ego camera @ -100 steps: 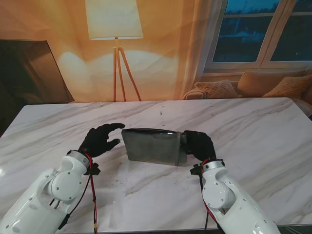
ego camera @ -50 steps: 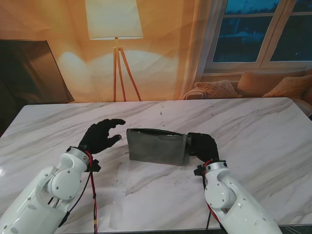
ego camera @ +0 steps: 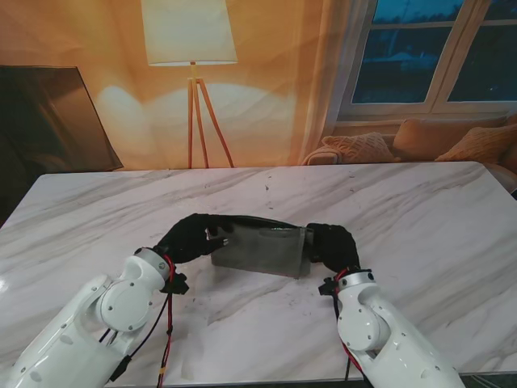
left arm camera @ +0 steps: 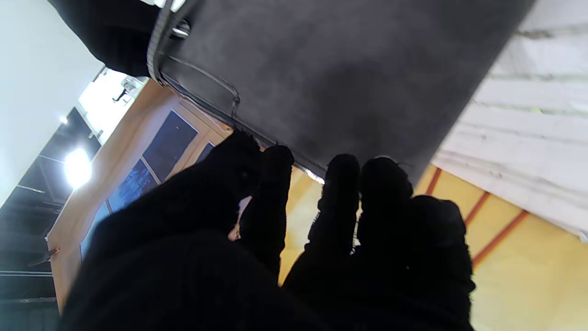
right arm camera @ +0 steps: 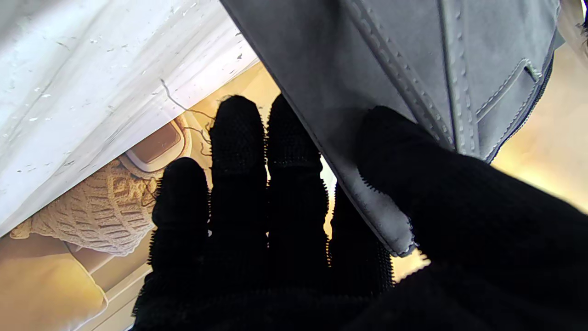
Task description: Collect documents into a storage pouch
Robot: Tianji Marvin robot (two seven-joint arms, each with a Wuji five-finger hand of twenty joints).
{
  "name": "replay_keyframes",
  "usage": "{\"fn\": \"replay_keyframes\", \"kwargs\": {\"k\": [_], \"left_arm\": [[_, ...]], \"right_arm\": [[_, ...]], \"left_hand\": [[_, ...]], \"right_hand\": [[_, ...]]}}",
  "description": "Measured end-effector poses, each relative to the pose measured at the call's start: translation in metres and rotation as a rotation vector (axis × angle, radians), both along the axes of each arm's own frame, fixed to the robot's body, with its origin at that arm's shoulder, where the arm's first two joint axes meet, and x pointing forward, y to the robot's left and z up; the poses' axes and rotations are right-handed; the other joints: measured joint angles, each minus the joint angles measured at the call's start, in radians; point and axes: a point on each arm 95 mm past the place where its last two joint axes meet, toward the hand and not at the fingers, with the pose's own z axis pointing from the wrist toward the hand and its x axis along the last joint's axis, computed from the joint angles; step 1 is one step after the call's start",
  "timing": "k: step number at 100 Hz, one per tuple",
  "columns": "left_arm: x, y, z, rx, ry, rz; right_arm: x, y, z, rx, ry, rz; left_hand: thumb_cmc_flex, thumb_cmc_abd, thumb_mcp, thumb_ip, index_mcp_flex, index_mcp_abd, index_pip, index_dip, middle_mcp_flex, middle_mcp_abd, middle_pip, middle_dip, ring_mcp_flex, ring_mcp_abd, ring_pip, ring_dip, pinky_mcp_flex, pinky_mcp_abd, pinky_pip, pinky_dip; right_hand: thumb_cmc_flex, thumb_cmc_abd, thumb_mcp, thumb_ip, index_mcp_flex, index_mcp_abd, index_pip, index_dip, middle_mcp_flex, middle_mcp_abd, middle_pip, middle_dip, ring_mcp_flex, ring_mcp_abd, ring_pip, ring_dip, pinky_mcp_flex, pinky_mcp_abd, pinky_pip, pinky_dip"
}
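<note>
The marble counter (ego camera: 420,210) carries a grey pouch (ego camera: 262,246) held up on edge, long axis running left to right; the right robot hand (ego camera: 331,242) pinches the pouch's right end, thumb on its face; the left robot hand (ego camera: 194,236) curls onto its left top corner, grip uncertain; no writing is legible.
</note>
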Motion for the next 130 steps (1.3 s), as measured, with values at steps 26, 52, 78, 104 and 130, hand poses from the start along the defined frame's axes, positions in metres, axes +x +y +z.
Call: {"fn": "replay_keyframes", "kwargs": {"k": [26,52,78,104,130], "left_arm": [[0.004,-0.026,-0.013,-0.064,0.116,-0.05],[0.004,-0.046,-0.029,-0.134,0.211,-0.099],[0.002,-0.06,-0.039,-0.145,0.285,-0.152],[0.004,-0.07,-0.052,-0.203,0.372,-0.165],[0.004,-0.078,-0.059,-0.217,0.393,-0.184]], "right_arm": [[-0.005,0.004,0.0,0.011,-0.008,0.009],[-0.009,0.01,0.0,0.016,-0.005,0.02],[-0.011,0.014,0.0,0.021,-0.001,0.026],[-0.011,0.016,0.0,0.024,-0.001,0.028],[-0.011,0.018,0.0,0.028,0.005,0.027]], "left_hand": [[-0.006,0.023,0.005,0.0,-0.007,0.04,-0.056,-0.029,0.033,0.003,0.009,0.0,0.052,0.004,0.057,0.005,0.081,0.018,0.055,0.003],[-0.032,0.022,0.002,0.0,0.051,0.046,-0.05,-0.042,0.164,0.035,0.06,0.0,0.174,0.011,0.134,0.006,0.218,0.056,0.157,0.008],[0.106,-0.019,0.07,-0.006,0.005,0.024,-0.202,-0.142,0.227,0.018,-0.002,0.128,0.175,0.012,0.133,-0.008,0.225,0.058,0.157,-0.034],[0.293,-0.057,0.063,-0.064,-0.02,-0.011,-0.179,-0.156,0.265,0.01,-0.078,0.192,0.175,0.014,0.132,-0.02,0.225,0.059,0.157,-0.042],[0.351,-0.047,0.025,-0.064,-0.019,-0.014,-0.153,-0.156,0.265,0.01,-0.089,0.196,0.175,0.016,0.131,-0.022,0.225,0.06,0.158,-0.05]], "right_hand": [[0.0,0.0,0.0,0.002,0.0,0.007,0.002,0.0,0.0,0.0,0.01,0.0,0.0,0.0,0.001,0.0,0.0,0.0,0.002,0.0],[0.0,0.0,0.0,0.003,0.0,0.011,0.005,0.0,0.0,0.001,0.015,0.0,0.0,0.0,0.011,0.0,0.0,0.0,0.012,0.0],[0.0,0.0,0.0,0.003,0.0,0.011,0.005,0.0,0.0,0.002,0.016,-0.002,0.0,0.0,0.011,0.0,0.0,0.0,0.012,0.0],[0.0,0.0,0.0,0.003,0.0,0.012,0.007,0.0,0.0,0.002,0.023,-0.002,0.0,0.002,0.012,0.0,-0.001,0.0,0.017,-0.004],[0.0,0.0,0.0,0.003,0.0,0.012,0.008,0.0,0.0,0.002,0.023,-0.002,0.0,0.002,0.012,0.0,-0.002,0.0,0.022,-0.005]]}}
